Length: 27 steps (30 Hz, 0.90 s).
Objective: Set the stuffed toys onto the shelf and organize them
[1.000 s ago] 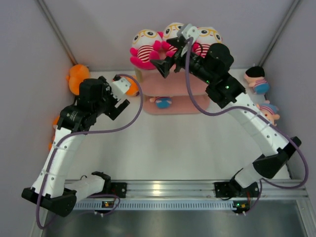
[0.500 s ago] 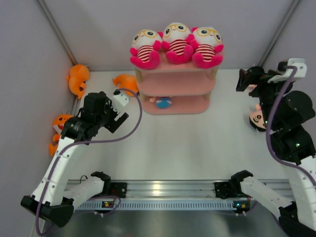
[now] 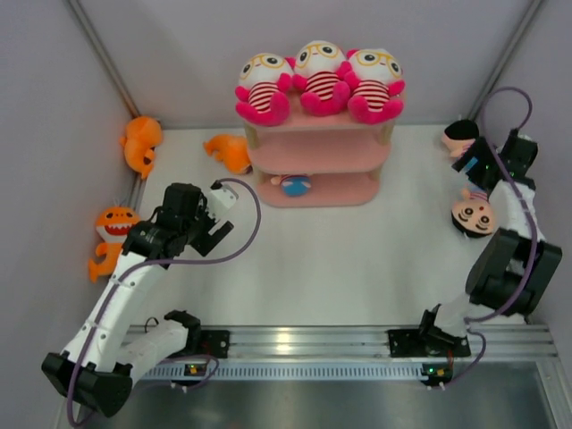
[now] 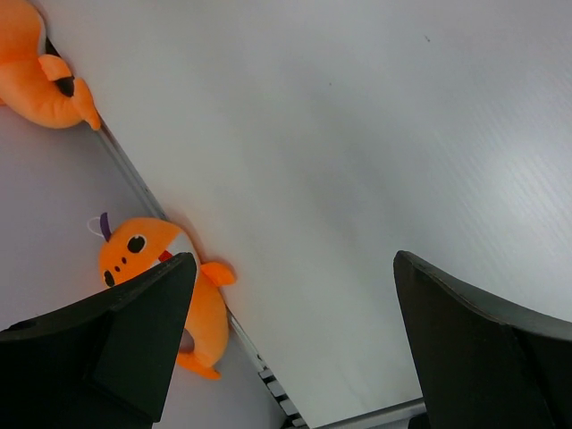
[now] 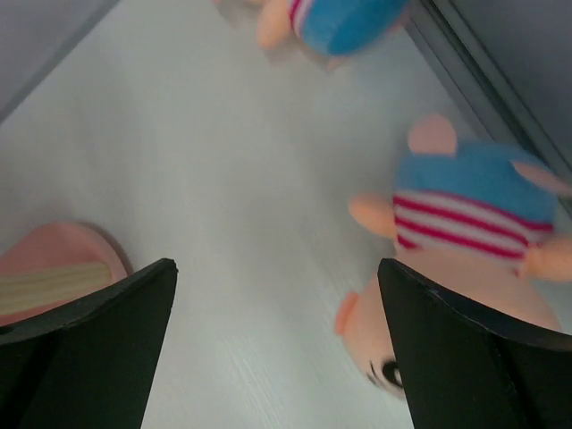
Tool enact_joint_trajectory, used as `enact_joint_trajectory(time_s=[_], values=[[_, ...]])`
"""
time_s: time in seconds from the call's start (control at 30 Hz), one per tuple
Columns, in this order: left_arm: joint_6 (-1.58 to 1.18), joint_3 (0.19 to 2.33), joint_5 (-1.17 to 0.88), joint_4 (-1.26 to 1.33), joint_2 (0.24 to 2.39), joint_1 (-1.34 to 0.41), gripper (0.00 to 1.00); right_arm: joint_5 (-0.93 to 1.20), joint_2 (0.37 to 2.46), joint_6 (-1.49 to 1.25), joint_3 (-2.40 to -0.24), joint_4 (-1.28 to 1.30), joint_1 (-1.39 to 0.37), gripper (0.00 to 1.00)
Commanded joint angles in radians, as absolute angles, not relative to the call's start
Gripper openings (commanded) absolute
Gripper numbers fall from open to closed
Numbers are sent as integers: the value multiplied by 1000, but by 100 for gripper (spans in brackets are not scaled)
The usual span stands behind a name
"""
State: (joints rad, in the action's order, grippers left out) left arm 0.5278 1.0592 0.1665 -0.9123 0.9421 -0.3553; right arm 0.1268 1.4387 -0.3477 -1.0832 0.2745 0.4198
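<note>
Right gripper (image 5: 277, 268) gapes wide, empty, hanging over a peach-faced, blue-bodied plush doll (image 5: 465, 223) by the right wall. I read the doll face-up, head toward the arm bases. Right arm is folded, wrist pitched down. Second such doll (image 3: 460, 136) lies behind it. Pink three-tier shelf (image 3: 317, 143) sits well left. Left gripper (image 4: 295, 259) is also spread and empty.

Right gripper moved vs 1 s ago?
Yes. The right gripper left the shelf top and swung right, away from it, to the table's right edge. It is now open near a blue doll.
</note>
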Motion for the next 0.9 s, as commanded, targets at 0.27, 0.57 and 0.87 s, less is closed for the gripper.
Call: enact_joint_trajectory(time_s=[0.27, 0.57, 0.87], values=[[584, 1012, 252, -882, 1012, -341, 98, 58, 2190, -9, -1977, 506, 354, 91], [591, 1032, 247, -882, 1127, -325, 98, -121, 2453, 143, -2210, 589, 302, 95], [592, 1048, 192, -884, 1160, -325, 98, -100, 2419, 173, -2163, 548, 302, 0]])
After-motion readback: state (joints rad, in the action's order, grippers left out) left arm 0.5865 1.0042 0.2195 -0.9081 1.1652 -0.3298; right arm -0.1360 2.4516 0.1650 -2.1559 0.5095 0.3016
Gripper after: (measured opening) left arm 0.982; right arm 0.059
